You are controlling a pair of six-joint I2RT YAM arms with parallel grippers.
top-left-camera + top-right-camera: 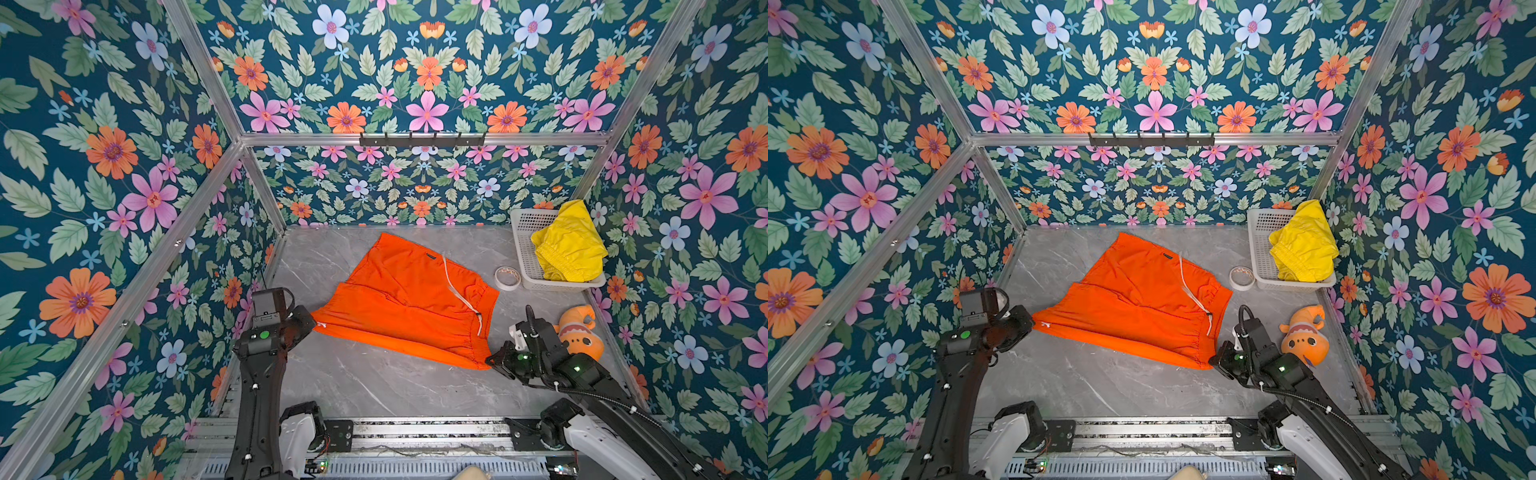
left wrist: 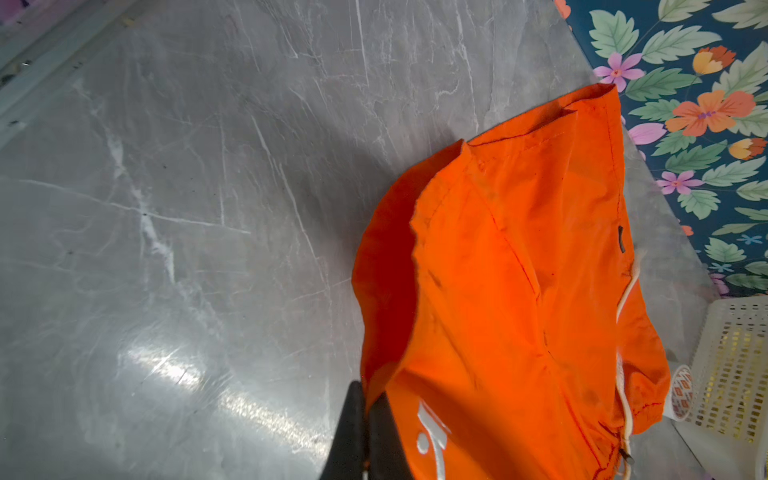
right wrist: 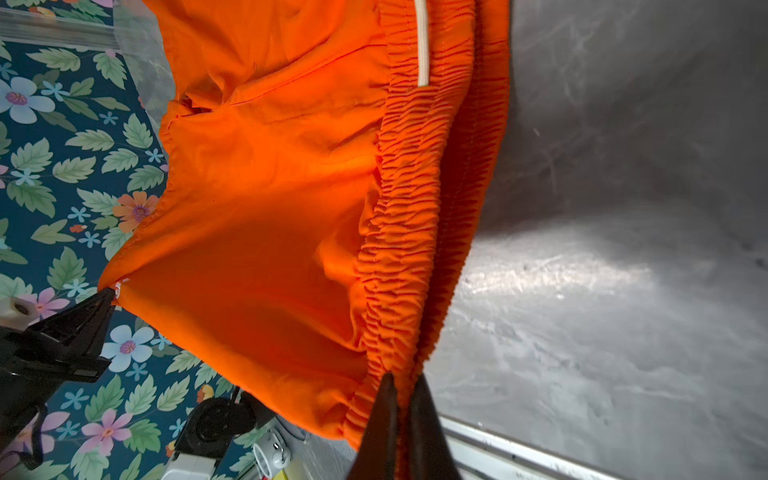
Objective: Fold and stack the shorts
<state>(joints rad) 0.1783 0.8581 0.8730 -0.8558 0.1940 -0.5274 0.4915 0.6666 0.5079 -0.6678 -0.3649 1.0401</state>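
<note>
The orange shorts (image 1: pixel 407 299) (image 1: pixel 1133 299) lie spread on the grey marble table, with the waistband and white drawstring toward the right. My left gripper (image 1: pixel 313 325) (image 2: pixel 368 395) is shut on the near-left hem corner, beside the white logo (image 2: pixel 432 432). My right gripper (image 1: pixel 491 362) (image 3: pixel 405 384) is shut on the ruffled waistband (image 3: pixel 415 208) at the near-right corner. The near edge hangs taut between the two grips, slightly off the table. The yellow shorts (image 1: pixel 569 245) (image 1: pixel 1304 245) sit crumpled in the white basket (image 1: pixel 519 232) at the back right.
A roll of tape (image 1: pixel 507 277) lies just left of the basket. An orange plush fish (image 1: pixel 579 332) rests by the right wall, close behind my right arm. Floral walls close in three sides. A hook rail (image 1: pixel 422 139) hangs on the back wall.
</note>
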